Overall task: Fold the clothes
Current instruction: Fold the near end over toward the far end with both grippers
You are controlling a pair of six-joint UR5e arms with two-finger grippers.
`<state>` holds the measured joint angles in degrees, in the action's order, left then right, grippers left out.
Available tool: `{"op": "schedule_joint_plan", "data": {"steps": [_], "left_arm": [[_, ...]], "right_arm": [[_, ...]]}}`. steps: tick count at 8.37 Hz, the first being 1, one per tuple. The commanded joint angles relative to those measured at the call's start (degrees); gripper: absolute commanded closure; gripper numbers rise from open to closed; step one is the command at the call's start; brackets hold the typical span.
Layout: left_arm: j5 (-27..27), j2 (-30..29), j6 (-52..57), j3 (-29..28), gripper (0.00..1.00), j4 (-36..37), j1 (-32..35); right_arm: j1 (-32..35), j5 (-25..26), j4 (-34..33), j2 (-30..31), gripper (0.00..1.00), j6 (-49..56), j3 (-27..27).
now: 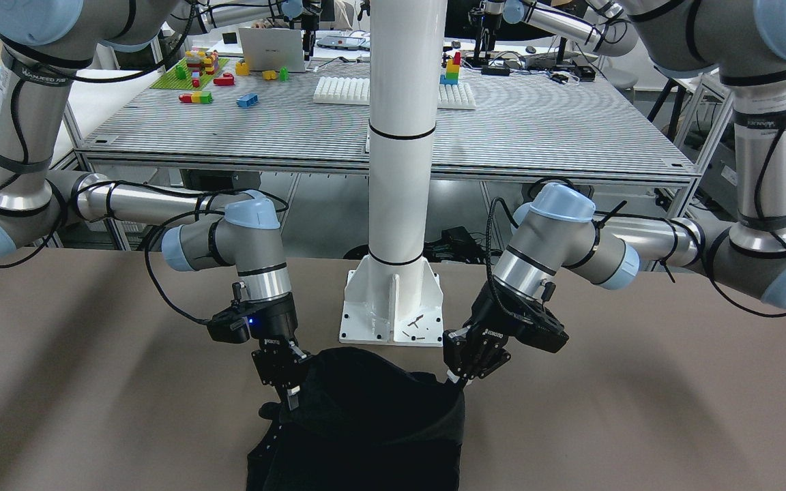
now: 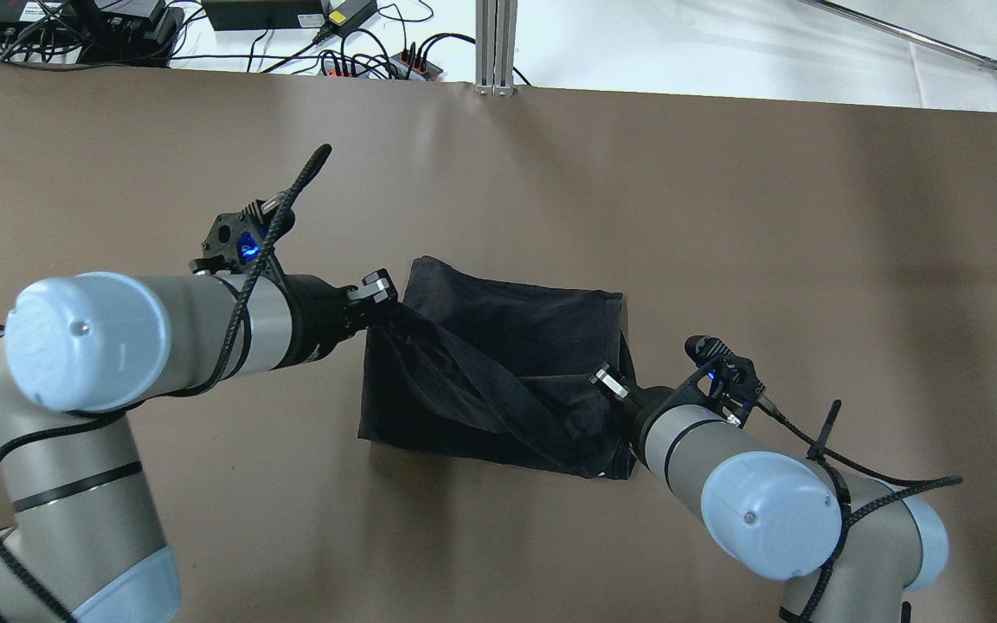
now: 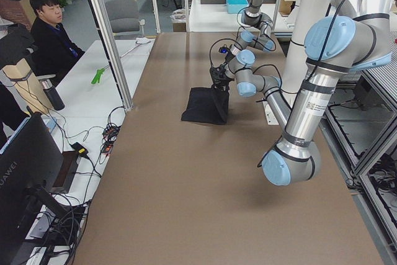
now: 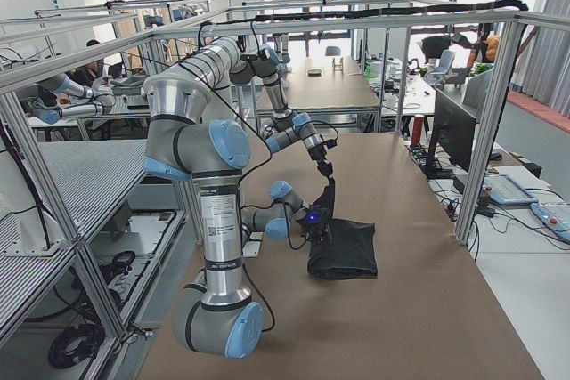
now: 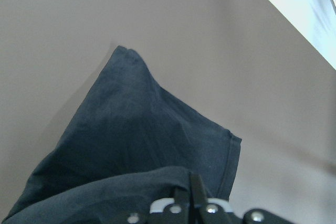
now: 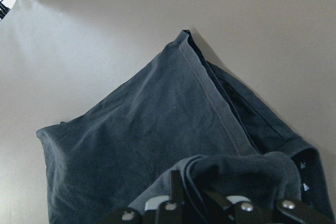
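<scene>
The clothes are one black garment (image 2: pixel 507 346) lying partly folded near the table's middle, also seen in the front view as the black garment (image 1: pixel 366 436). My left gripper (image 2: pixel 382 301) is shut on one raised corner of its near edge. My right gripper (image 2: pixel 607 381) is shut on the other corner. The edge between them hangs lifted above the flat lower layer. In the left wrist view the garment (image 5: pixel 131 140) spreads out below the shut fingertips (image 5: pixel 184 200). In the right wrist view a hemmed edge (image 6: pixel 210 93) runs across the garment (image 6: pixel 131 140).
The brown table (image 2: pixel 810 216) stretches wide on both sides of the garment. The white pillar base (image 1: pixel 393 314) stands just behind it. Cables and power strips (image 2: pixel 360 61) lie past the far edge. A person (image 3: pixel 53 35) sits at a side desk.
</scene>
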<state>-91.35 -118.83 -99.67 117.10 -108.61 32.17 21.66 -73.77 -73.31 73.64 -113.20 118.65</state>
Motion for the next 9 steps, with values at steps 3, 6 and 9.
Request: {"op": "schedule_joint_plan", "data": {"steps": [3,6,9], "left_arm": [[-0.1,-15.3,5.4,-22.7,1.00,0.1,6.1],[-0.1,-22.5,9.2,-36.7,1.00,-0.7,9.0],[0.4,-28.3,11.5,-50.3,1.00,-2.1,9.0]], "right_arm": [[2.9,-0.2,0.0,-3.3,1.00,3.9,-8.3],[5.4,-2.7,0.4,-8.7,1.00,7.0,-18.1],[5.8,-2.8,3.0,-10.9,0.84,8.3,-23.3]]}}
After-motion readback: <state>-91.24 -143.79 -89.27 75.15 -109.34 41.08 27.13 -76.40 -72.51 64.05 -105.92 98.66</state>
